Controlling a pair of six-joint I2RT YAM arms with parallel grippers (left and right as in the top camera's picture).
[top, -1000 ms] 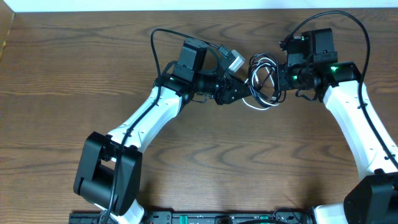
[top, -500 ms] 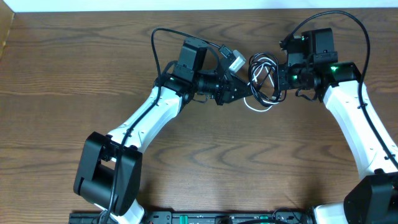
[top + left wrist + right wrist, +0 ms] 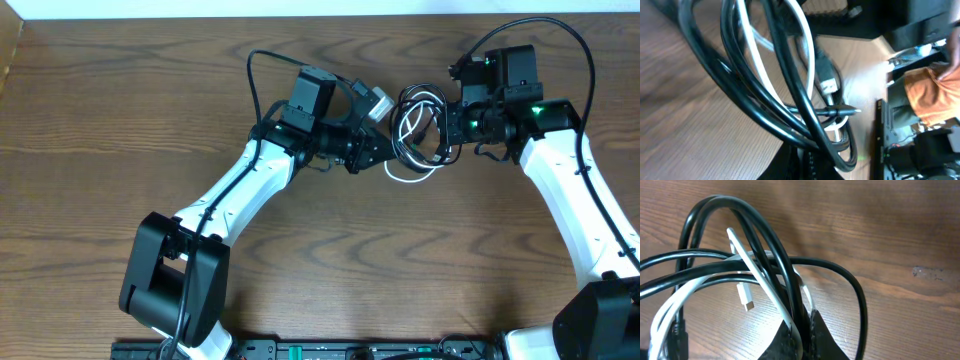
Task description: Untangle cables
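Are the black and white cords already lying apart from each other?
No, the overhead view shows the black and white cords looped together in one bundle between the left tool and right tool.

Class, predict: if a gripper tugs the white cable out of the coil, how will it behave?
Probably floppy: the white cable curves in loose loops. Likely light, since it is thin. It may snag rather than slide free, because the black cable is wound through it.
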